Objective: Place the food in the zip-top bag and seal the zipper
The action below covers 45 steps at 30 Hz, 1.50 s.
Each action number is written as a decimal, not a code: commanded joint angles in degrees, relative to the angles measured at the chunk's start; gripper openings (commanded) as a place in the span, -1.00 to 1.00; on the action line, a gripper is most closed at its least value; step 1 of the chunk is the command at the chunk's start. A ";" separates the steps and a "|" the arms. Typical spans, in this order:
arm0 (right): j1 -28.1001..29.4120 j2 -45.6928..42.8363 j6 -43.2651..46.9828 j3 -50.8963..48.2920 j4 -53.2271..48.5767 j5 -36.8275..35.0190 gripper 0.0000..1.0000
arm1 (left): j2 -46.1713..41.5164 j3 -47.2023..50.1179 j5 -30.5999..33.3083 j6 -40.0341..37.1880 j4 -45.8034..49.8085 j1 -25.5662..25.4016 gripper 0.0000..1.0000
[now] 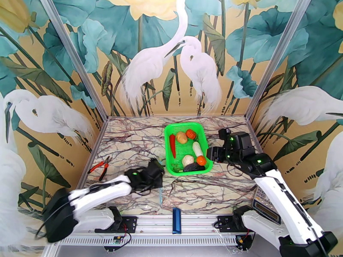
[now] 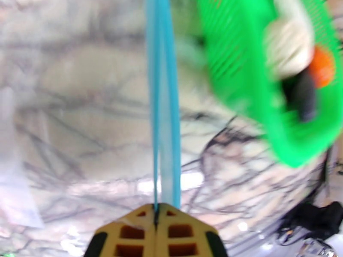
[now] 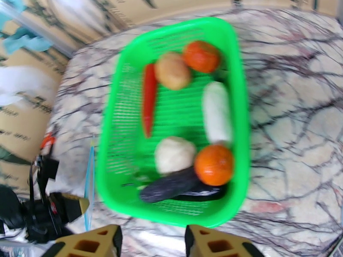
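Observation:
The food lies in a bright green mesh basket (image 1: 168, 138): red chili (image 1: 172, 144), tan potato (image 1: 182, 137), tomato, orange, white radish (image 1: 197, 148), garlic (image 1: 188, 160) and dark eggplant (image 1: 194, 167). Just left of the basket's near corner, my left gripper (image 2: 156, 208) is shut on the light-blue zipper (image 2: 163, 103) of the zip-top bag (image 2: 15, 189), whose clear film is faint. From the gripper, the zipper (image 1: 160, 195) runs toward the near edge. My right gripper (image 3: 152, 243) hovers open at the basket's right side.
Red-handled pliers (image 1: 100, 165) lie at the table's left edge. A short dark-blue bar (image 1: 176, 220) rests on the front rail between the arm bases. A grey keypad device (image 1: 266, 206) sits under the right arm. Painted walls close in three sides.

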State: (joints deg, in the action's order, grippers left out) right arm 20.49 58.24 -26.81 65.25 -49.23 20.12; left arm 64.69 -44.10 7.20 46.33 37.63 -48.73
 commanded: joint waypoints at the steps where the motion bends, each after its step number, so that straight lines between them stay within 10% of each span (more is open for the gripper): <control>1: 3.34 1.34 -3.39 3.53 0.83 5.68 -0.15 | -4.67 -4.31 -0.15 -4.36 6.34 3.53 -1.00; 14: 21.57 20.25 -11.78 9.73 14.53 7.92 -0.19 | -1.16 -14.80 -16.24 -16.53 1.19 15.74 -1.00; 26: 22.58 35.55 -9.59 21.24 15.95 5.44 -0.06 | 6.36 -20.33 -32.13 -20.65 -3.92 21.63 -1.00; 45: 21.54 47.10 -8.26 30.64 13.69 2.00 -0.37 | 6.65 -20.06 -38.13 -21.95 -3.97 22.67 -1.00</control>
State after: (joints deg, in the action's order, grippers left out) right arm 41.60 103.72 -35.77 93.65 -36.18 22.48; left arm 72.12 -63.26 -26.22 25.85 35.00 -25.52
